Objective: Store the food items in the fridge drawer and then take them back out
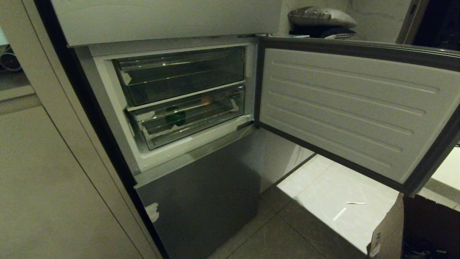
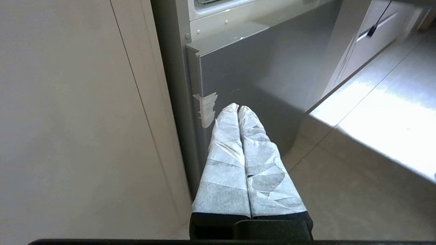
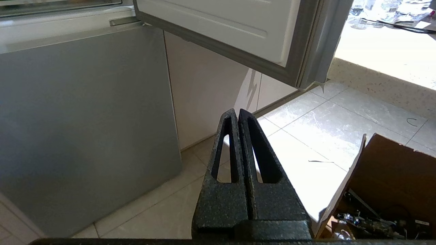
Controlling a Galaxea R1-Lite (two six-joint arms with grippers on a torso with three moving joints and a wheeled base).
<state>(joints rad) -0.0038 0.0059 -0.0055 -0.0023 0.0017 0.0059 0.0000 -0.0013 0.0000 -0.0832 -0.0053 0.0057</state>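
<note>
Hanging low before the grey panel, both closed pincers (image 2: 237,108) (image 3: 237,112), fridge drawer (image 1: 187,118) well above.

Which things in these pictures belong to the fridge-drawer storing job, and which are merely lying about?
Belonging to the job:
- fridge drawer, the lower clear bin, pushed in
- open fridge door
- left gripper, shut, empty
- right gripper, shut, empty

Merely lying about:
- upper clear bin
- cardboard box
- white scraps on the floor

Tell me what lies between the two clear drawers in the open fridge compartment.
In the head view, a thin white shelf ledge runs between the upper drawer and the lower fridge drawer. Nothing else shows in that gap.
</note>
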